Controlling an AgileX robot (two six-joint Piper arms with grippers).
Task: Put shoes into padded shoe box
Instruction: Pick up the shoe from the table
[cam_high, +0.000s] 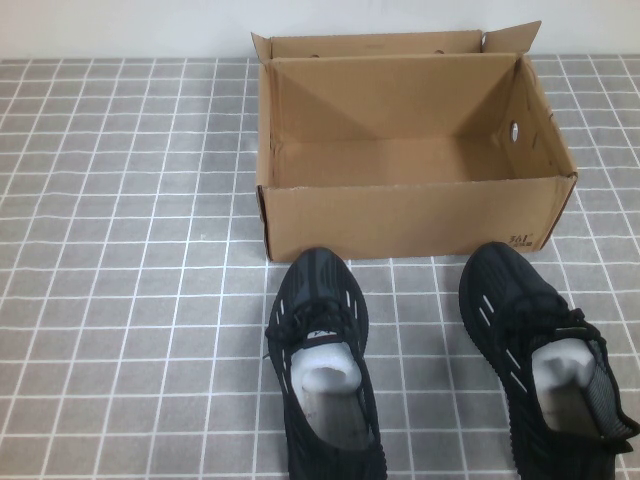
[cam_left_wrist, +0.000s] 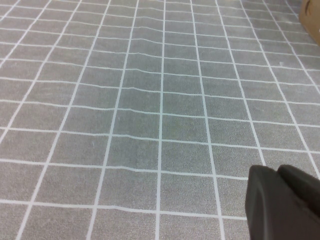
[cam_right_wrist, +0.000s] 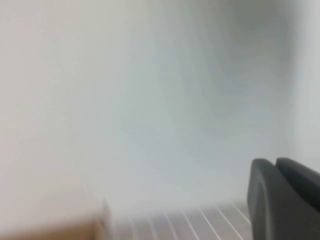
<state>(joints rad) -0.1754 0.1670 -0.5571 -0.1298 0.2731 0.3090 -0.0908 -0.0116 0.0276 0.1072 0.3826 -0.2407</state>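
The padded shoe box (cam_high: 410, 215) is brown cardboard, open-topped and empty, and stands at the back middle of the table. Two black knit shoes with white paper stuffing stand in front of it, toes toward the box: the left shoe (cam_high: 320, 360) by the box's left half, the right shoe (cam_high: 540, 350) at its right corner. Neither arm shows in the high view. My left gripper (cam_left_wrist: 277, 169) is shut and empty over bare mat, with a corner of the box (cam_left_wrist: 311, 15) far off. My right gripper (cam_right_wrist: 275, 161) is shut and empty, facing a pale wall.
The table is covered by a grey mat with a white grid (cam_high: 120, 300). A white wall runs behind the box. A blurred brown edge (cam_right_wrist: 50, 231) shows low in the right wrist view.
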